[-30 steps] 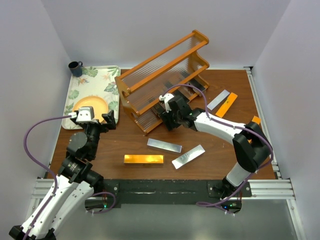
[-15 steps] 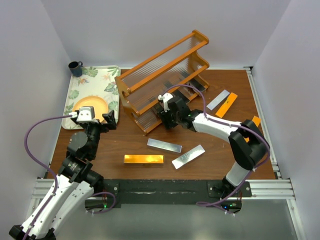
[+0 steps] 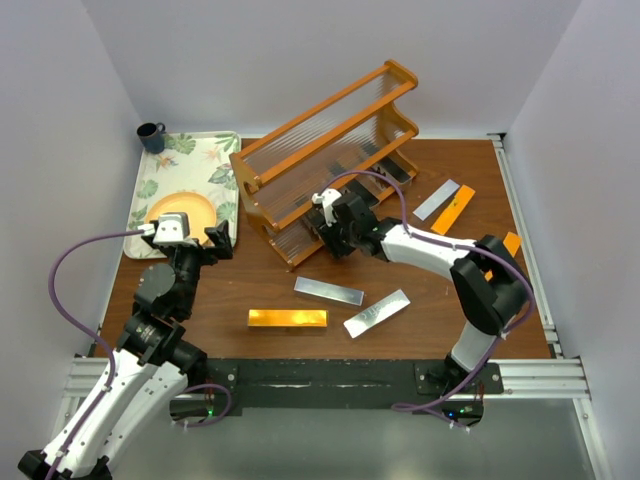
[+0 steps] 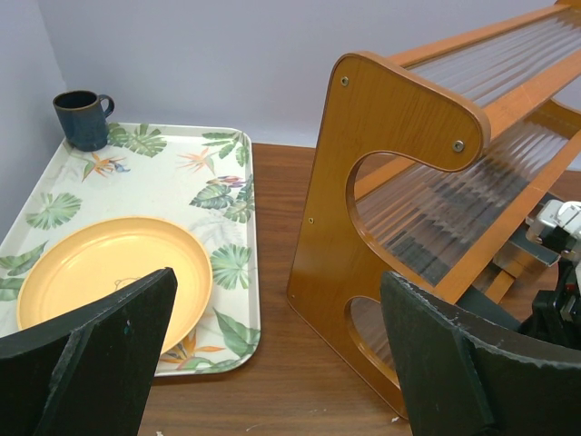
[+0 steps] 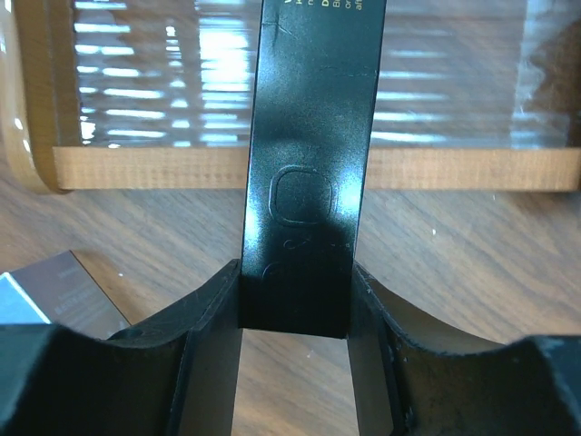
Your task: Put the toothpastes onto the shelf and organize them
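Observation:
The shelf [image 3: 330,130] is an orange-brown stepped rack standing at an angle on the back of the table. My right gripper [image 3: 331,233] is at its lowest tier. In the right wrist view the gripper [image 5: 295,304] is shut on the near end of a dark grey toothpaste [image 5: 309,163], which reaches over the shelf's front rail [image 5: 136,168]. Loose toothpastes lie on the table: two silver [image 3: 328,290] [image 3: 377,313], an orange-gold one [image 3: 288,318], and a silver and orange pair [image 3: 443,205] at the right. My left gripper [image 3: 195,240] hangs open by the tray, holding nothing [image 4: 277,363].
A floral tray [image 4: 182,173] at the back left carries a yellow plate [image 4: 109,263] and a dark mug [image 4: 83,118]. The shelf's rounded end panel [image 4: 363,182] stands just right of the tray. Another orange carton [image 3: 511,241] lies at the table's right edge.
The right gripper's fingers have closed onto the dark grey toothpaste, and the gripper has crept slightly left along the shelf's lowest tier. The left arm has not moved.

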You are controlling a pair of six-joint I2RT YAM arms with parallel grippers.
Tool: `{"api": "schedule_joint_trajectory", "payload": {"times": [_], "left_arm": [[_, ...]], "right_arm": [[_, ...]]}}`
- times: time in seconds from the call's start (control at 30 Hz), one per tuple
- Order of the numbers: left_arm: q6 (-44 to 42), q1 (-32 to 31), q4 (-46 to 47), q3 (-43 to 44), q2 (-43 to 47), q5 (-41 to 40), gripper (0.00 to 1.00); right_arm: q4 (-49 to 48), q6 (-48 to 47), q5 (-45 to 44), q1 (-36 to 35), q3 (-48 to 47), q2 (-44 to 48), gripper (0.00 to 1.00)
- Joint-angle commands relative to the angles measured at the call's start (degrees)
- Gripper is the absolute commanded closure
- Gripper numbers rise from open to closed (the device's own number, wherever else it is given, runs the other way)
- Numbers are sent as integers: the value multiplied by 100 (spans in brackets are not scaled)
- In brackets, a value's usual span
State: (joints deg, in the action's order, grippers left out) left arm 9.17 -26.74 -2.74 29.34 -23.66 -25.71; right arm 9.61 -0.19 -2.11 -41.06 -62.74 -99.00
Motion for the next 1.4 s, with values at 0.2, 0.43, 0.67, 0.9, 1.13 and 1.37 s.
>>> {"api": "schedule_joint_trajectory", "payload": {"times": [0.2, 0.43, 0.67, 0.9, 1.13, 1.37], "left_arm": [[-126, 20, 90, -25, -42, 66, 0], [-135, 20, 107, -25, -51, 93, 0], [-143, 29, 116, -25, -68, 119, 0], [-143, 20, 107, -34, -69, 146, 0], [-143, 29, 107, -43, -77, 163, 0], [-143, 20, 107, -34, -51, 181, 0]], "right_arm": [[437, -280, 202, -25, -871, -286, 66], [472, -228, 202, -34, -1012, -445, 63], [376, -157, 202, -34, -1065, -489, 57], [358, -96, 264, -25, -1109, -524, 51], [226, -34, 264, -34, -1074, -541, 46], [305, -43, 360, -34, -942, -200, 26]]}}
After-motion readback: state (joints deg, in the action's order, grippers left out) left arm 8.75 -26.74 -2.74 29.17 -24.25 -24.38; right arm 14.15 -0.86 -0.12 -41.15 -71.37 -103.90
